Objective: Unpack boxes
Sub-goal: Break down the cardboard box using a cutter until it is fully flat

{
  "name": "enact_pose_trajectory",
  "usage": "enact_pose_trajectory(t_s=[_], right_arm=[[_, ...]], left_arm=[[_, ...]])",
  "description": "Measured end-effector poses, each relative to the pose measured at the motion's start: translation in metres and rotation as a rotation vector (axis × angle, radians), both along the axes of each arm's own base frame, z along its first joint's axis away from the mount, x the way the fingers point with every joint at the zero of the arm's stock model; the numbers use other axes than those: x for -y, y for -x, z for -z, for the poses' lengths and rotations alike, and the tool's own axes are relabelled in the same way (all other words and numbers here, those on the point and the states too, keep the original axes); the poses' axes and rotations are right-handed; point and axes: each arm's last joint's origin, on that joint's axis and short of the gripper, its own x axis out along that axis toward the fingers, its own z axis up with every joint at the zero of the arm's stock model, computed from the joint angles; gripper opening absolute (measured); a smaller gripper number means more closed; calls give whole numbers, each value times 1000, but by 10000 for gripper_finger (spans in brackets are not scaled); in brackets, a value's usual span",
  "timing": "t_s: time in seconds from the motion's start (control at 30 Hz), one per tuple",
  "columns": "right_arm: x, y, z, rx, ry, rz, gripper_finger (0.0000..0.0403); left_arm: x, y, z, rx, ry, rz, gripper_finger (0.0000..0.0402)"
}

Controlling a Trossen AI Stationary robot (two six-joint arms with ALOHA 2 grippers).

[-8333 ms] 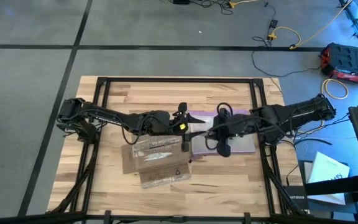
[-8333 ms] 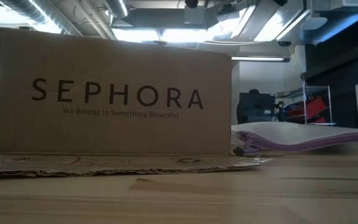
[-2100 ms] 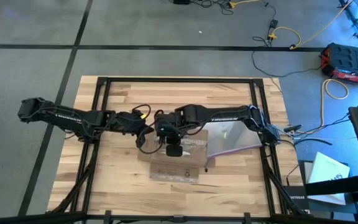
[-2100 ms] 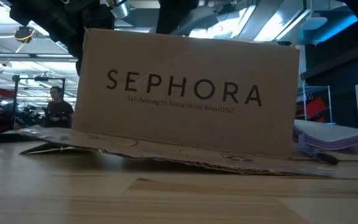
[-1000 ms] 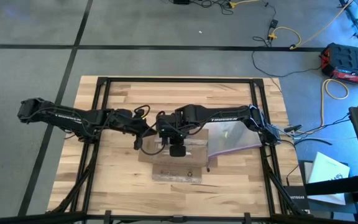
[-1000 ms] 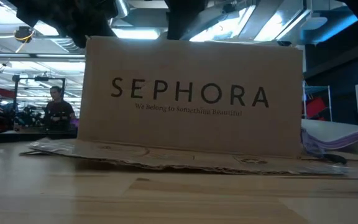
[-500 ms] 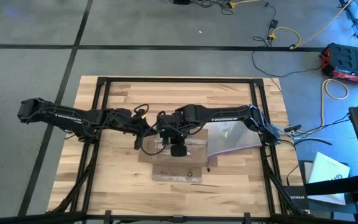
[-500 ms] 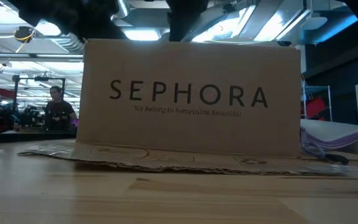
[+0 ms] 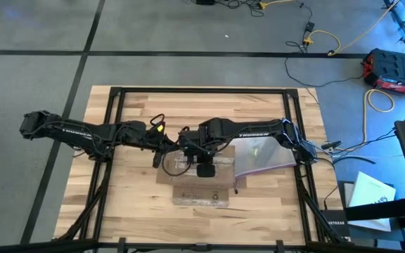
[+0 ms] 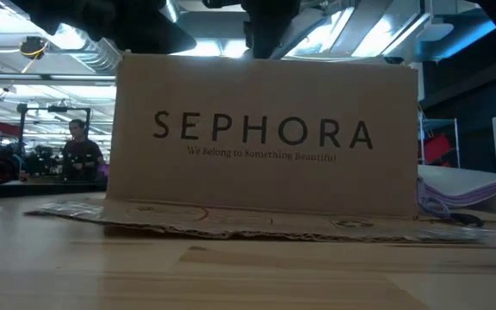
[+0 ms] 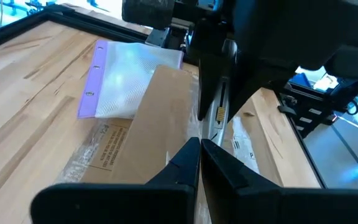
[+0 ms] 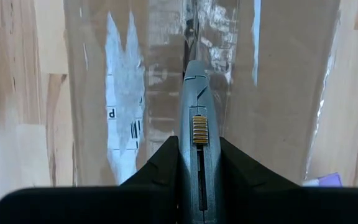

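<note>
The box (image 9: pixel 199 176) sits near the middle of the worktop (image 9: pixel 125 204), its lettered side upright toward the low camera and a flap lying flat in front of it. The right gripper (image 12: pixel 196 93) hangs directly over the box with its jaws clamped on a grey knife (image 12: pixel 196 124), whose tip rests on the taped seam along the box's top. The left gripper (image 11: pixel 199 144) is at the box's left edge with its jaws pressed together on nothing, and a clear bag (image 9: pixel 262 156) with a purple edge lies just beside the box on its right.
</note>
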Motion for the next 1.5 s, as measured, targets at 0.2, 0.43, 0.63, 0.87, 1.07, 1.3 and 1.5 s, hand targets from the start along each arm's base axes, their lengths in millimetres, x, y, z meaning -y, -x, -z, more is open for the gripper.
enact_pose_trajectory(t_s=[0.2, 0.43, 0.63, 0.87, 1.07, 1.3, 1.5], right_arm=[[0, 2, 0, -26, 6, 0, 55], [1, 4, 1, -47, 10, 0, 55], [1, 7, 1, -70, 21, 1, 55], [1, 7, 1, -71, 21, 1, 55], [1, 7, 1, -68, 22, 1, 55], [1, 8, 1, -83, 11, -1, 55], [1, 13, 2, -131, 7, -8, 55]], left_arm=[[0, 0, 0, -2, -7, 2, 0], [0, 2, 5, -54, -43, 13, 0], [0, 3, 11, -114, -72, 17, 0], [0, -7, 26, -182, -66, 16, 0], [1, -22, 40, -192, -46, 10, 0], [1, -32, 46, -162, -10, -3, 0], [1, -32, 47, -172, -12, -2, 0]])
